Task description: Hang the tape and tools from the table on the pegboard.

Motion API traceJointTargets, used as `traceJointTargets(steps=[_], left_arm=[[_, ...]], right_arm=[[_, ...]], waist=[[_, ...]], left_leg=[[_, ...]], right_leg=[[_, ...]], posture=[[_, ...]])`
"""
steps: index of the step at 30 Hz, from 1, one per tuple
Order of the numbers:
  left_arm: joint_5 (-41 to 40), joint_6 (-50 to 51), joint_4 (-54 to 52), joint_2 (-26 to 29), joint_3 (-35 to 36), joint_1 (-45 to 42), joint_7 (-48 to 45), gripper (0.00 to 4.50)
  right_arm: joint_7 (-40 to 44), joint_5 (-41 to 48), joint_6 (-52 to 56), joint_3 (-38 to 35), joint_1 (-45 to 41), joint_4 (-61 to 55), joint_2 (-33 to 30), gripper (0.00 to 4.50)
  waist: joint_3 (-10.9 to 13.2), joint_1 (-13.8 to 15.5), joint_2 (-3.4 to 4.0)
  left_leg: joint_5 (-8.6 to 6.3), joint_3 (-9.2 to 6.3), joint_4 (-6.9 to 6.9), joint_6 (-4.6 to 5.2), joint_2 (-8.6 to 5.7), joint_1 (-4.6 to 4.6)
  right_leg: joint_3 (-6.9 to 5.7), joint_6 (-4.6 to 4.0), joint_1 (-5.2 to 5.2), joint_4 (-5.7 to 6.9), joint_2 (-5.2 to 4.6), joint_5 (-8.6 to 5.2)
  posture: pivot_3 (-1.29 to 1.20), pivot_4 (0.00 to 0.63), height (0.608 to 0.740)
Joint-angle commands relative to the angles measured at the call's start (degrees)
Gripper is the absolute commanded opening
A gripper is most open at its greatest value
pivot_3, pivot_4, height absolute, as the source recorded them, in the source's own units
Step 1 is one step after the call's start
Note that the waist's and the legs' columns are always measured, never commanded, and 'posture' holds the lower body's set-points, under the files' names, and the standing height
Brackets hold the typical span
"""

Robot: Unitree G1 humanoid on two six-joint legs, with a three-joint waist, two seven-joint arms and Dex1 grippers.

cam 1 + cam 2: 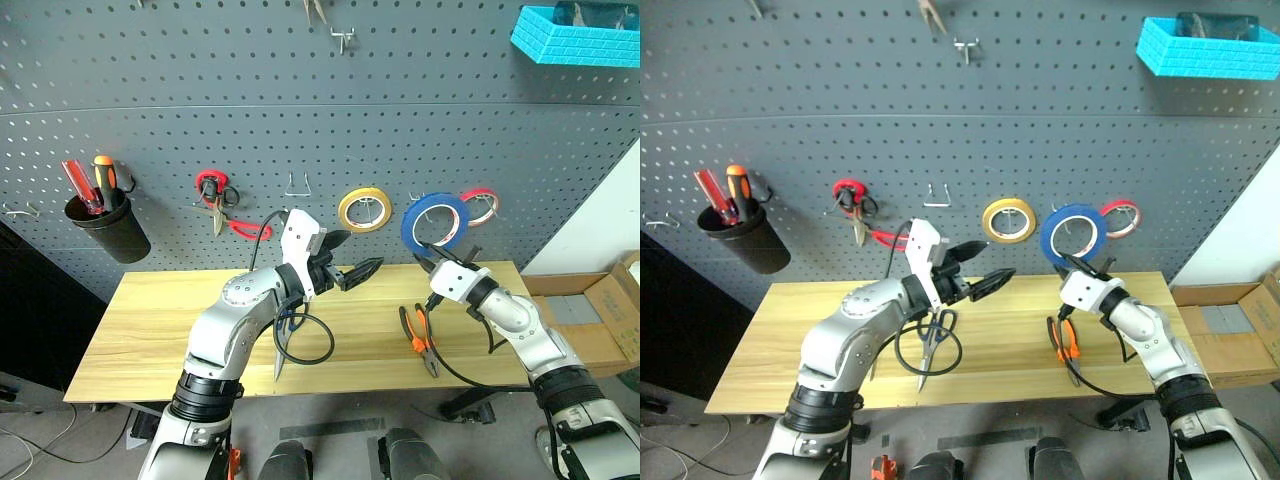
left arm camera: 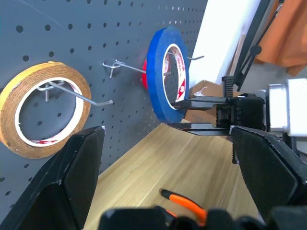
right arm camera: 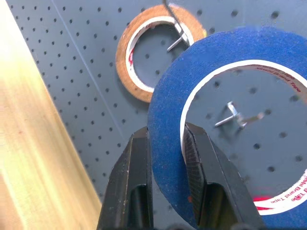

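The right gripper (image 3: 165,143) has its fingers clenched on the rim of the blue tape roll (image 1: 436,222), holding the ring upright in front of the pegboard (image 1: 250,110), with a metal hook (image 3: 238,118) visible through its centre in the right wrist view; whether the roll already rests on that hook I cannot tell. Just beside it on the pegboard hang the yellow tape roll (image 1: 364,209) on one side and the red tape roll (image 1: 480,204) on the other, the red one partly hidden behind the blue ring. The left gripper (image 1: 354,271) hovers above the tabletop (image 1: 150,320) with its fingers spread wide and nothing between them, pointing across toward the right gripper. On the tabletop, the pliers with orange-and-black handles (image 1: 420,338) lie below the right arm, and the long scissors with dark handles (image 1: 930,345) lie under the left arm, partly covered by a black cable. Farther along the pegboard hang the red-handled scissors (image 1: 220,205), and a black cup (image 1: 108,226) holds the red and orange screwdrivers (image 1: 90,183). A blue basket (image 1: 575,35) sits high on the pegboard.
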Motion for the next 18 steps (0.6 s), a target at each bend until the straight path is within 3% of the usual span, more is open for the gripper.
traceJointTargets(steps=[1,13,18], left_arm=[[-1.09,-0.28,-2.31,0.34,0.36,-0.39,-0.21,4.5],[-1.37,0.84,-4.24,0.77,0.26,0.88,0.51,4.5],[-1.99,1.51,-5.82,1.58,0.16,2.97,0.21,4.5]], right_arm=[[1.61,4.17,4.2,-2.49,-2.36,1.67,1.38,0.37],[2.08,6.67,9.93,-4.61,2.54,-3.79,2.04,4.38],[1.54,8.52,17.27,-6.34,10.18,-12.29,2.56,4.47]], waist=[[0.0,0.01,0.0],[0.01,0.18,0.01],[0.03,0.25,0.03]], left_leg=[[0.0,0.0,0.0,0.0,0.0,0.0],[-0.02,-0.11,0.0,0.05,-0.08,-0.03],[-0.1,-0.14,-0.01,0.18,-0.09,-0.03]], right_leg=[[0.0,0.0,0.0,0.01,0.0,0.0],[-0.02,0.0,-0.01,0.0,-0.05,0.0],[-0.02,0.01,0.0,0.0,-0.06,0.0]], posture=[[-0.06,0.093,0.74],[-0.05,0.113,0.74],[-0.05,0.129,0.74]])
